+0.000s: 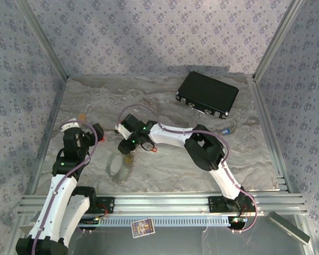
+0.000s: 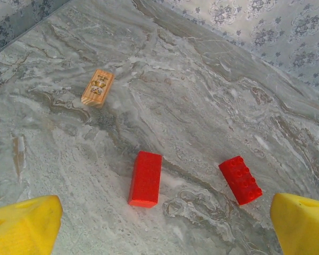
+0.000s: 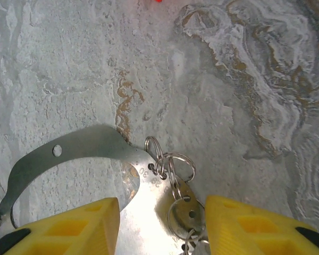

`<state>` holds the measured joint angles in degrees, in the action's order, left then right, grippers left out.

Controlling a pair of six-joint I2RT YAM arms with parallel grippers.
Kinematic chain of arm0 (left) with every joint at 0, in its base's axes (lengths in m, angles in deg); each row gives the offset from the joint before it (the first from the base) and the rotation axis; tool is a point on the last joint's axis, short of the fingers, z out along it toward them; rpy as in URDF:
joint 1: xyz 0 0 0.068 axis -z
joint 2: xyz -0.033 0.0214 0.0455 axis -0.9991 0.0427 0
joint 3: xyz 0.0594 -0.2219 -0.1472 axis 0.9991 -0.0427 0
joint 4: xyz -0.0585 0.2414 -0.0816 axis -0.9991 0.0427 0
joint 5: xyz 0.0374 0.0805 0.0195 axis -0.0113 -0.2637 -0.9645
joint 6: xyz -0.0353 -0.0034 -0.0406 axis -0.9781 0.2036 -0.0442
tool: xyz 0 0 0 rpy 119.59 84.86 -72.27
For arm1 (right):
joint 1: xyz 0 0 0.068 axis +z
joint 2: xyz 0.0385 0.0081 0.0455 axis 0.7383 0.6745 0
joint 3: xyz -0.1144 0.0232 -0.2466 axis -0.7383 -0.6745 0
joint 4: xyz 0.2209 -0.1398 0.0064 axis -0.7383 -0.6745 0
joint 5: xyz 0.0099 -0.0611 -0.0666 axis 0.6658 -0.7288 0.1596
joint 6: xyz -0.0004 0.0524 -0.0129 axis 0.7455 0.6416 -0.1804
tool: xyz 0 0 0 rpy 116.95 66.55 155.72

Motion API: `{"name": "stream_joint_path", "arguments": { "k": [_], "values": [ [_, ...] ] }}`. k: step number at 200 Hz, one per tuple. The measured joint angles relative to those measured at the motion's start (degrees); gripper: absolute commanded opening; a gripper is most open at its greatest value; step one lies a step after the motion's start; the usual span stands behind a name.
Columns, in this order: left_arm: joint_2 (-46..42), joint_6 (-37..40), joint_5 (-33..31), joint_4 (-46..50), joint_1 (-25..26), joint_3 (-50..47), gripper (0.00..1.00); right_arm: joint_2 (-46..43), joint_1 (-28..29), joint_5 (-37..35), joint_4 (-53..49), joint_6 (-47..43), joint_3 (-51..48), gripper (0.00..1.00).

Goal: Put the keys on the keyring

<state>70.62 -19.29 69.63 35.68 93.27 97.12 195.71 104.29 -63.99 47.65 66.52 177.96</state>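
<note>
Yellow fingers (image 3: 64, 228) of the right gripper (image 3: 162, 231) stand partly apart at the bottom edge of the right wrist view. Between them lies part of the large pale silvery-grey keyring (image 3: 80, 146), seen here as a flat curved metal band with a small hole, and it runs from lower left up to the middle of the frame. Several small wire split rings (image 3: 175, 167) hang on the band just above the gap between the fingers. The metal fills nearly the whole gap. Whether the pads already press on it cannot be told.

From the top camera, the right gripper (image 1: 130, 150) sits left of centre, directly over the upper rim of the keyring (image 1: 128, 169), which lies on the grey marbled tabletop (image 1: 165, 178) in the lower-left middle of the frame. A tiny red-headed key (image 1: 156, 149) lies just right of that gripper. A tiny blue-headed key (image 1: 228, 129) lies well apart at centre right, below the black rectangular box (image 1: 207, 94). Both keys are too small to make out in detail.

In the left wrist view, the left gripper (image 2: 165, 228) is spread wide with nothing between its yellow fingers, one in each bottom corner. On the table beyond it are two flat red plastic blocks (image 2: 145, 178), side by side but apart, and a small wooden block (image 2: 97, 87) at upper left. From above, the left gripper (image 1: 95, 132) hangs at the left, well apart from the keyring.
</note>
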Motion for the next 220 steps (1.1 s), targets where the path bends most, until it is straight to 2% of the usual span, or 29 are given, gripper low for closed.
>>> {"name": "stream_joint_path", "arguments": {
  "k": [35, 78, 128, 181, 220],
  "values": [
    [-0.39, -0.20, 0.04, -0.02, -0.09, 0.00, 1.00, 2.36, 0.00, 0.46, -1.09, -0.46, 2.36, 0.32],
    [-0.44, -0.22, 0.42, -0.02, -0.09, 0.00, 1.00, 3.69, 0.00, 0.87, -1.70, -0.46, 4.46, 0.23],
    [-0.44, -0.42, 0.87, -0.02, -0.09, 0.00, 1.00, 4.33, -0.17, 0.81, -2.19, -0.76, 4.94, 0.04],
    [0.02, -0.37, 3.52, -0.07, -0.09, 0.00, 1.00, 2.89, -1.90, 0.20, -2.80, -2.58, 3.02, 0.00],
    [2.21, -0.37, 6.69, 0.17, -0.09, 0.00, 1.00, 0.22, -5.99, -0.52, -4.52, -4.55, 0.09, 0.00]
  ]
}}
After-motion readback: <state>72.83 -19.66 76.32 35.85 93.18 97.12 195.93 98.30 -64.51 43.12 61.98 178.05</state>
